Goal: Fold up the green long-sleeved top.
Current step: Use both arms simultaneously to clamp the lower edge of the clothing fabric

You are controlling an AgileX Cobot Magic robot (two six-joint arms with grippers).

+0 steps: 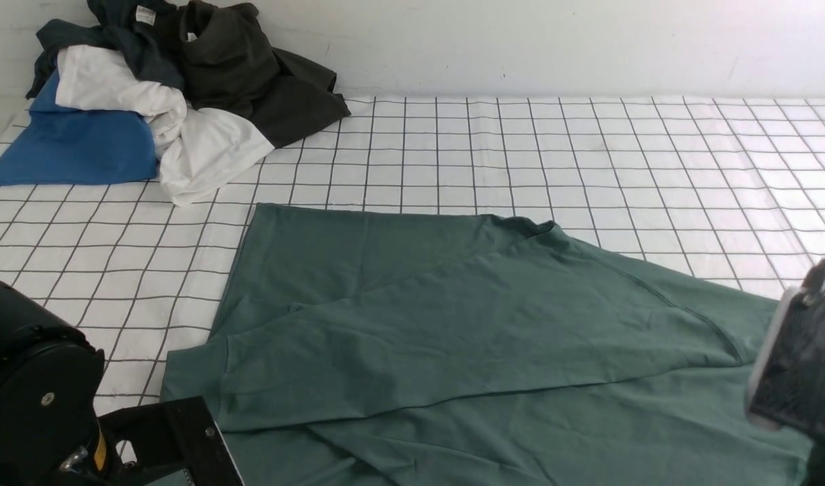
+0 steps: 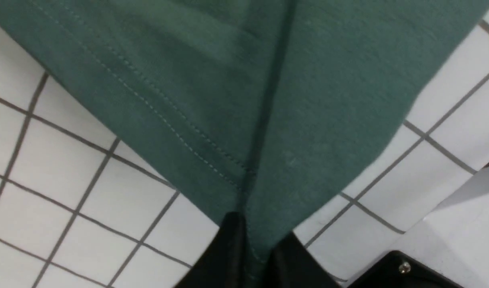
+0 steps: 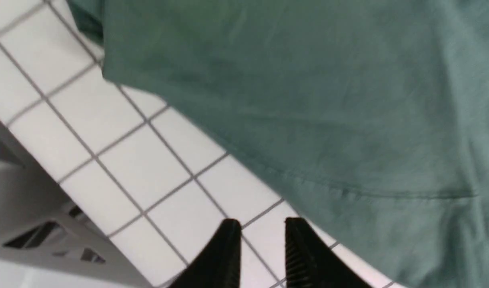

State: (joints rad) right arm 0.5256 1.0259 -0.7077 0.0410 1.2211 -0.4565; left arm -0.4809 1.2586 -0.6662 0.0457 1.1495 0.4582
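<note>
Front view shows me the green long-sleeved top [image 1: 453,324] spread across the near middle of the worktop [image 1: 655,148]. My left fingers [image 2: 226,252] pinch its near-left edge. My right fingers [image 3: 224,256] stand narrowly parted and empty, just beside its hem.

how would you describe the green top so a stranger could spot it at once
Find the white tablecloth with the black grid. The green long-sleeved top lies spread out across its near half, a sleeve folded over the body. Unlike the crumpled blue, white and dark clothes piled at the far left corner, it is sage green and alone.
</note>
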